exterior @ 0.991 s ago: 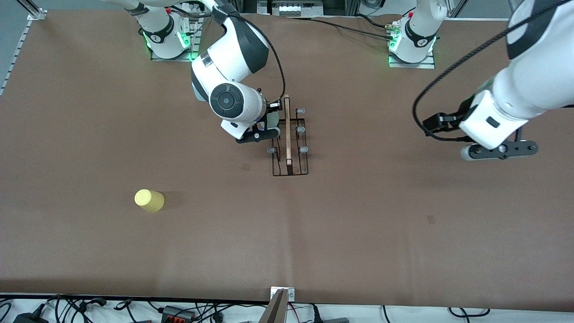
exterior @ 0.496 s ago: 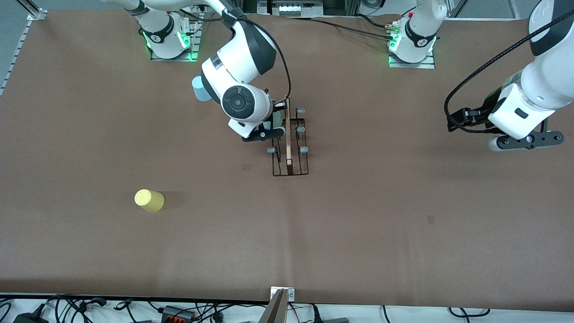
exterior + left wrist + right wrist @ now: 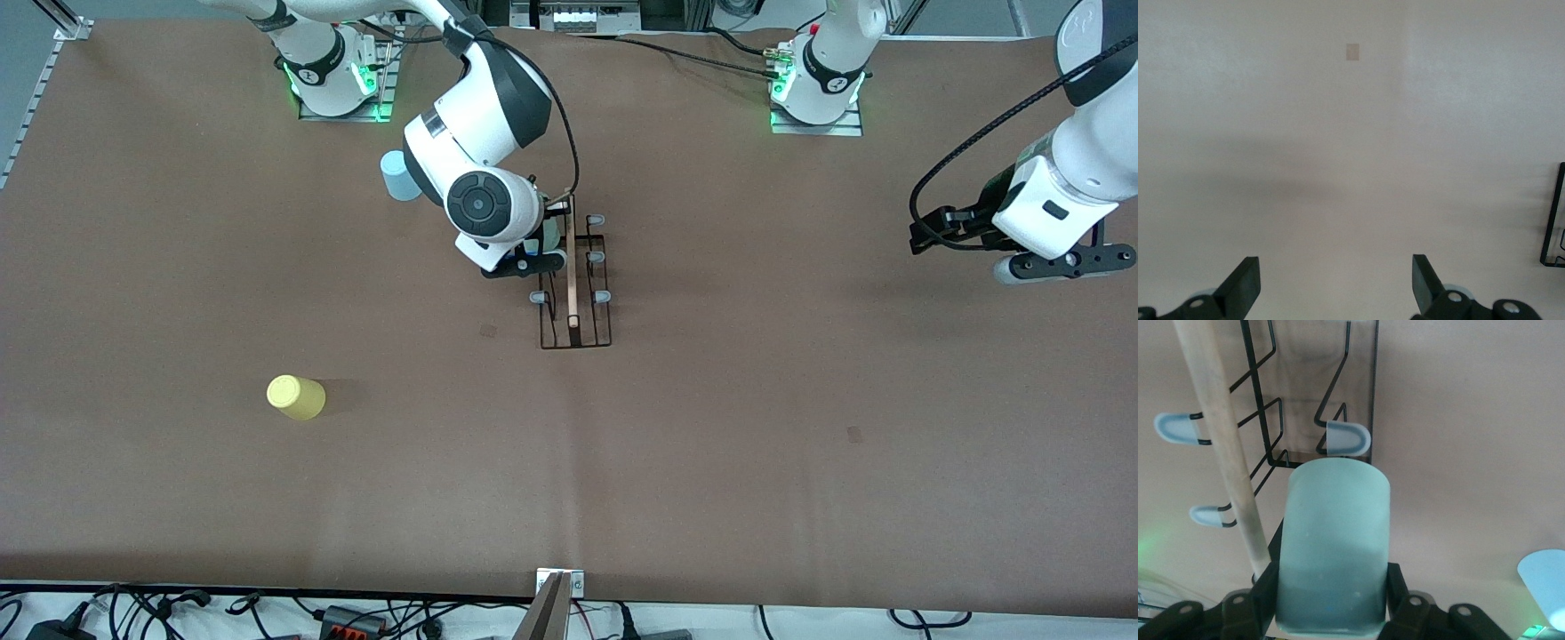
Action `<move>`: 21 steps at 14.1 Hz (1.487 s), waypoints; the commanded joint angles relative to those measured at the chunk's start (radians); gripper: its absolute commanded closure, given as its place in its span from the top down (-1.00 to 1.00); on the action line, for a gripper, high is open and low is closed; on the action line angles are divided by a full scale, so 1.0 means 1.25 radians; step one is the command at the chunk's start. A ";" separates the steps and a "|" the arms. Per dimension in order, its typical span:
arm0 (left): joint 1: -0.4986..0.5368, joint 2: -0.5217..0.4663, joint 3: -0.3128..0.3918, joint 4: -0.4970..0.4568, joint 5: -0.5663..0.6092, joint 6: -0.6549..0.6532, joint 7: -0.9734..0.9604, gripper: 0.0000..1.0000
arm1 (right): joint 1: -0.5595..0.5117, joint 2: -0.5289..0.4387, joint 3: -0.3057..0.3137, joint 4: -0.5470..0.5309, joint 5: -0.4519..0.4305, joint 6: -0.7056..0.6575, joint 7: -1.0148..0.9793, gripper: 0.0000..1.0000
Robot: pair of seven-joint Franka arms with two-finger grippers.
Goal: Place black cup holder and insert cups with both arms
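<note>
The black cup holder point(image 3: 576, 293) stands mid-table, its wooden rod point(image 3: 1223, 453) running along the top and grey-blue pegs point(image 3: 1347, 437) sticking out at the sides. My right gripper point(image 3: 544, 247) is shut on the pale green cup point(image 3: 1335, 540), held over the holder's end nearest the arms' bases, beside the rod. A light blue cup point(image 3: 397, 175) stands on the table beside the right arm's elbow. The yellow cup point(image 3: 296, 397) sits upside down, nearer the front camera, toward the right arm's end. My left gripper point(image 3: 1062, 264) hangs open and empty over bare table point(image 3: 1338, 133) at the left arm's end.
The brown mat point(image 3: 711, 444) covers the whole table. Both arm bases point(image 3: 816, 89) stand along the edge farthest from the front camera. Cables and a metal bracket point(image 3: 560, 587) lie along the edge nearest it. A corner of the holder point(image 3: 1555, 220) shows in the left wrist view.
The left arm has drawn away from the holder toward its own end of the table. The right arm has shifted the green cup slightly closer to the rod, uncovering the light blue cup.
</note>
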 commanded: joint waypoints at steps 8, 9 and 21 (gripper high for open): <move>0.001 -0.016 0.002 -0.003 -0.023 0.014 0.024 1.00 | 0.000 0.000 -0.007 -0.001 0.013 -0.040 0.004 -0.54; 0.001 -0.015 0.002 -0.001 -0.023 0.014 0.024 1.00 | 0.001 0.002 -0.007 -0.001 0.013 -0.039 0.003 -0.54; 0.003 -0.015 0.001 0.002 -0.023 -0.001 0.024 1.00 | 0.005 0.046 -0.006 0.002 0.023 0.027 0.004 -0.54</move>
